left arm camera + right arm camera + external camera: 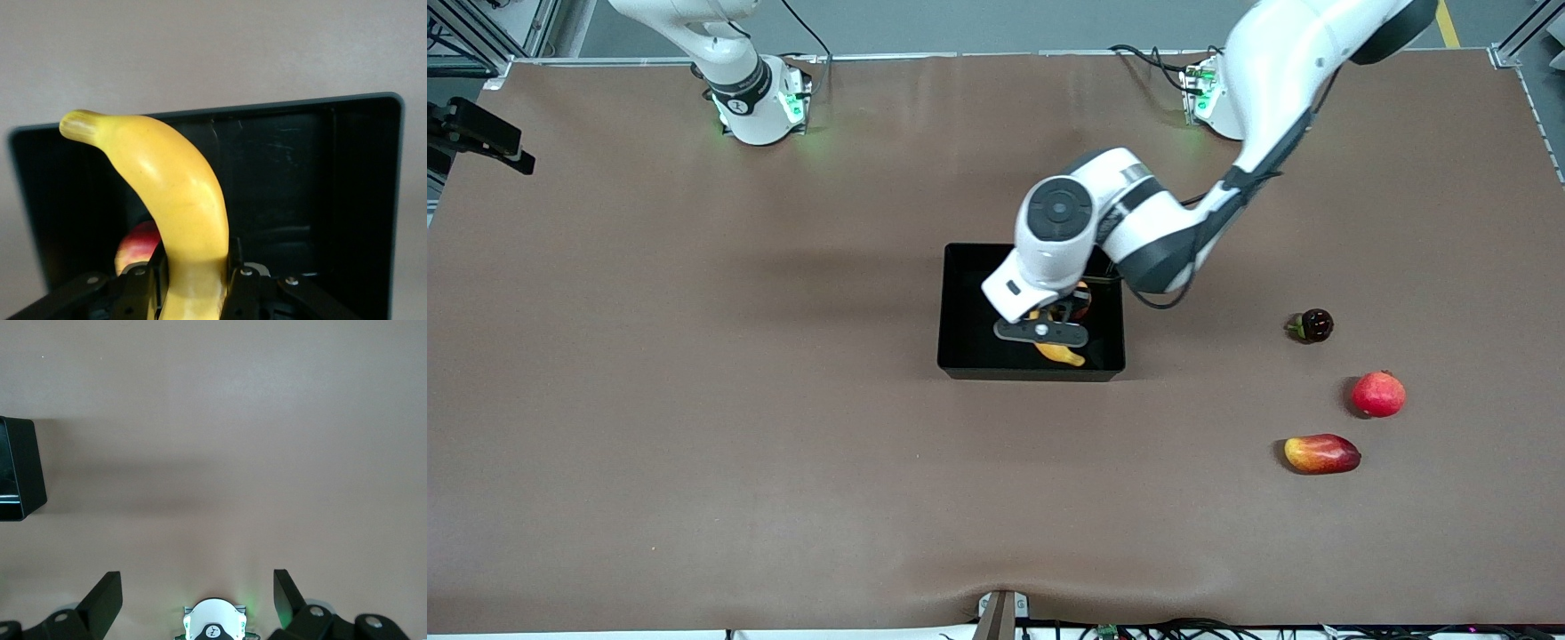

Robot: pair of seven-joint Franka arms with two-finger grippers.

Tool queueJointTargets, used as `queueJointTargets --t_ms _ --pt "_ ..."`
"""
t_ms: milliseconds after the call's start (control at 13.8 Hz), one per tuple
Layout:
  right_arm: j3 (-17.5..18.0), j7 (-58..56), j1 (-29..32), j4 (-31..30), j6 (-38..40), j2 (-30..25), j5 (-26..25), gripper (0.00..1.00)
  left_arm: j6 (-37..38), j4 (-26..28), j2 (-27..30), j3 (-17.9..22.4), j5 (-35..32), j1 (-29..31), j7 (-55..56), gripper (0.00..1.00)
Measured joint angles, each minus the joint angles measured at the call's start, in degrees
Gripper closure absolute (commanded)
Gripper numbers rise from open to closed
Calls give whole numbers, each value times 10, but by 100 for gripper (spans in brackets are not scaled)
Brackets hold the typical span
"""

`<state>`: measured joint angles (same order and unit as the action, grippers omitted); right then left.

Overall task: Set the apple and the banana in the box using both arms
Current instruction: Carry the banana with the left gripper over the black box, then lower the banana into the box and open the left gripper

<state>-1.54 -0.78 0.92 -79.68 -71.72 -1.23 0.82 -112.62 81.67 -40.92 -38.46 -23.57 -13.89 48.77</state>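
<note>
The black box (967, 307) sits mid-table. My left gripper (1056, 340) hangs low over the part of it toward the left arm's end, shut on the yellow banana (1062, 355). In the left wrist view the banana (175, 193) rises from between the fingers (143, 283) and curves over the box floor (300, 173). The red-yellow apple (137, 245) lies in the box beside the banana, and only a sliver of the apple (1083, 304) shows under the left hand. My right gripper (198, 587) is open and empty, up over bare table near its own base, with a box corner (19, 470) at that view's edge.
Three loose fruits lie toward the left arm's end: a dark round fruit (1314, 325), a larger red round fruit (1378, 394) and a red-yellow mango (1321, 453). A black device (480, 133) juts in at the right arm's end.
</note>
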Motion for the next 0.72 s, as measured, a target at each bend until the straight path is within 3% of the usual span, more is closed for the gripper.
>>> queueJointTargets --t_ms 217,725 --pt "0 0 0 -1 1 0 0 0 -56 -6 -24 37 0 -53 51 100" --pt "0 0 0 -2 3 0 0 0 -84 -18 -68 40 0 -76 103 100"
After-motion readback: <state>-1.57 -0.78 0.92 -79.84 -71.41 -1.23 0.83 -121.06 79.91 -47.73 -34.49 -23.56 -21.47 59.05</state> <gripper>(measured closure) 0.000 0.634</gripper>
